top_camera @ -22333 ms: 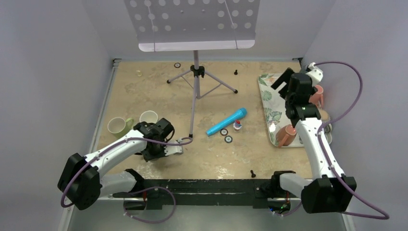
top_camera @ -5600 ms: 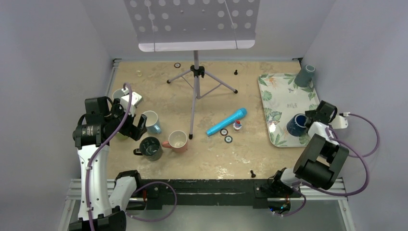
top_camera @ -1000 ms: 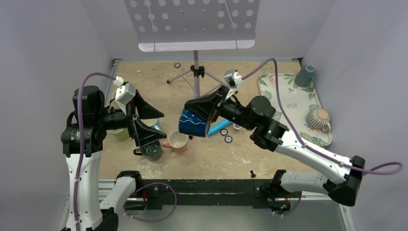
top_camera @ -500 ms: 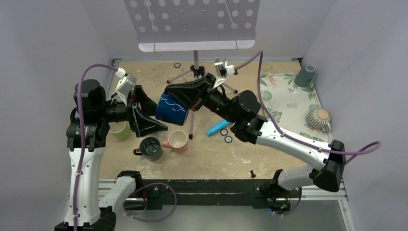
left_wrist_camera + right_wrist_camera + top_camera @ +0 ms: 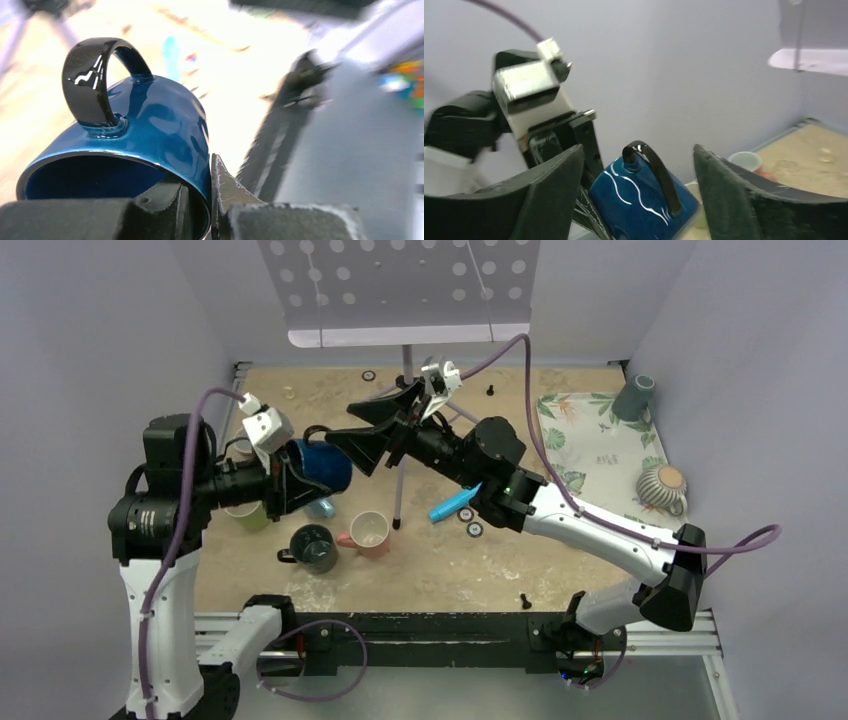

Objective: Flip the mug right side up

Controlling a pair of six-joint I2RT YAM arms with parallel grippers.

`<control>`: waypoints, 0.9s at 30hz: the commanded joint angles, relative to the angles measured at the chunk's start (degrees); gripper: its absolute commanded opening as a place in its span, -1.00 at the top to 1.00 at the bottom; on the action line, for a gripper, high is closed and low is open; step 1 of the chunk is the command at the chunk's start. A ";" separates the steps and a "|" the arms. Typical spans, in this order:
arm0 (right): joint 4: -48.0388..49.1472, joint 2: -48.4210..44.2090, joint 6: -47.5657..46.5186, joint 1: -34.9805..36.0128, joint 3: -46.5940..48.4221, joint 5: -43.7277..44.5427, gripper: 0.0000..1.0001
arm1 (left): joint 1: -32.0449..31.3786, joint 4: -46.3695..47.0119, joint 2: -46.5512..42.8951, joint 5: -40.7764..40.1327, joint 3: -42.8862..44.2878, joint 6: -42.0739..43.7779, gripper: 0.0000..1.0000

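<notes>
Left wrist view is showing the left gripper (image 5: 197, 189) clamping the rim of the glossy dark-blue ceramic mug (image 5: 150, 125), handle pointing up, while its fingers are hiding the rim's lower edge and the background is washing out into blur. Top external view is showing the mug hanging on its side in the air above the left part of the sandy tabletop (image 5: 500, 570), mouth facing left. Just right of it the right gripper (image 5: 366, 432) is standing spread and gripping nothing, though whether a fingertip is touching the mug is hard to tell.
</notes>
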 commanded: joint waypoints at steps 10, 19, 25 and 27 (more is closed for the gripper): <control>-14.90 -7.35 -11.00 -0.10 -1.49 15.97 -0.83 | 1.26 -25.93 -9.89 -70.95 -15.07 30.29 1.00; -16.64 -12.77 -13.34 -0.09 -6.77 16.58 -0.85 | 15.41 -18.30 -3.94 -65.44 -34.78 40.07 1.00; -16.30 -15.92 -14.09 -0.10 -9.91 17.67 -0.85 | 20.22 -8.17 -2.17 -62.40 -44.99 43.82 1.00; -15.89 -16.33 -14.70 -0.09 -10.29 17.15 -0.85 | 23.20 -5.18 1.32 -59.81 -45.30 44.76 1.00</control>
